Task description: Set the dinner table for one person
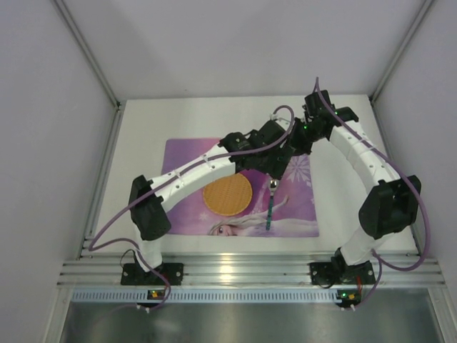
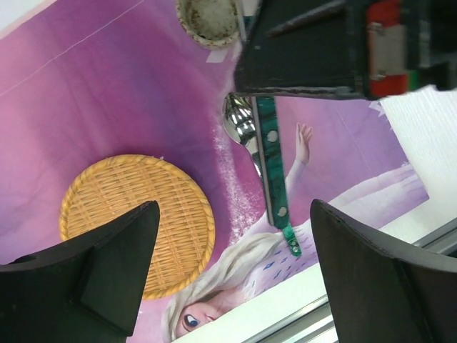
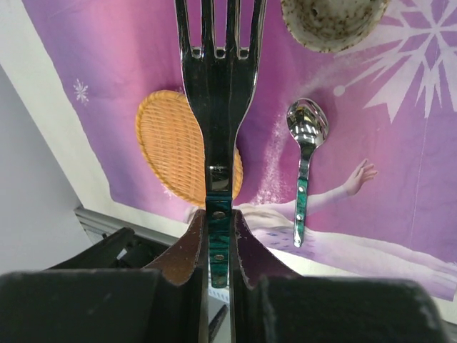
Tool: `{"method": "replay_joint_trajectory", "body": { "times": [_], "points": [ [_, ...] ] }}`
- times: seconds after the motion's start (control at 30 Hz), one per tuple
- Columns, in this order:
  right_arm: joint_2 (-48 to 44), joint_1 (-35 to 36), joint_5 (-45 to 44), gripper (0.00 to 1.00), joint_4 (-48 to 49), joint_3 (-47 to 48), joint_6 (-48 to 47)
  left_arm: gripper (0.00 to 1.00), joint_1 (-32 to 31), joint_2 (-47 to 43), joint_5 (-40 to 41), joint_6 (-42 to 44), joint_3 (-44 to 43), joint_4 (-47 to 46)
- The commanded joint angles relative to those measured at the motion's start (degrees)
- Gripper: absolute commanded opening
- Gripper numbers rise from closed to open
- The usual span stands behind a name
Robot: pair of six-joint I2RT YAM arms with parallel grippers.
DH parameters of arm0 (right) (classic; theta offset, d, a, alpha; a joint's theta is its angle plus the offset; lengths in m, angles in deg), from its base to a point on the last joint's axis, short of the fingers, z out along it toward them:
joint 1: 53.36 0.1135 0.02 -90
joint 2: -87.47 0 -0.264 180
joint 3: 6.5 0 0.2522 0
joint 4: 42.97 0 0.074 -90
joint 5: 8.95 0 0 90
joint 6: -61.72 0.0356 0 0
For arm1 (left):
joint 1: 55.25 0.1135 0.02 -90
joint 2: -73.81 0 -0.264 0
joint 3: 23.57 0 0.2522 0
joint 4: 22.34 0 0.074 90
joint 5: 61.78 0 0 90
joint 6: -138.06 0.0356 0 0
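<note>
Desk (image 1: 143,139) is the big white matte slab under everything, running from the arm bases to the back wall. It's rigid and fixed, so it isn't something to grab, just a flat place to set things down. A purple placemat (image 1: 186,153) lies flat on its middle, carrying a wicker coaster (image 1: 227,195), a spoon (image 1: 270,204) just to the right of it, and a speckled cup (image 3: 332,21) beyond the spoon's bowl. Right fingers (image 3: 191,251) are clamped tight on the green handle of a fork (image 3: 218,93), high on the handle, with the tines pointing straight out over the mat. In the wrist view it lines up over the coaster's right edge, with the spoon further right. The fork is well up off the mat. Left fingers (image 2: 114,264) are spread wide with nothing in them, hovering over the spoon and coaster. The fork looks like polished steel: light, stiff and slick. The handle grip seems right, since the rivets and scales give more bite than the bare neck. I'd expect it to pivot if the tines catch on the cloth, so lower it flat. The placemat is soft and could bunch or slide on the smooth desk. Both wrists are crowded over the same patch, so collision is the main risk.
</note>
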Motion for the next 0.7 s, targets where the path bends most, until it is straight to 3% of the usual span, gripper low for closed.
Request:
{"method": "replay_joint_trajectory", "body": {
  "times": [0.0,0.2,0.33,0.47,0.67],
  "points": [
    [-1.38,0.87,1.78,0.00,-0.04,0.79,1.33,0.91,-2.19,1.13,0.43,1.88,-1.26,-2.45],
    [-0.59,1.04,5.99,0.00,0.05,0.97,1.34,0.89,-3.51,2.71,2.71,2.76,-1.35,-2.72],
    [-1.29,0.96,8.80,0.00,-0.04,0.62,1.51,0.84,-4.83,4.55,9.89,3.99,-1.52,-2.10],
    [-1.82,1.13,10.92,0.00,-0.13,-0.44,1.51,0.69,-6.67,6.93,18.60,7.41,-2.75,-1.40],
    [-1.47,2.89,12.33,0.00,-0.65,-2.02,1.34,0.58,-10.71,10.27,27.84,13.91,-4.60,-2.19]
  ]
}}
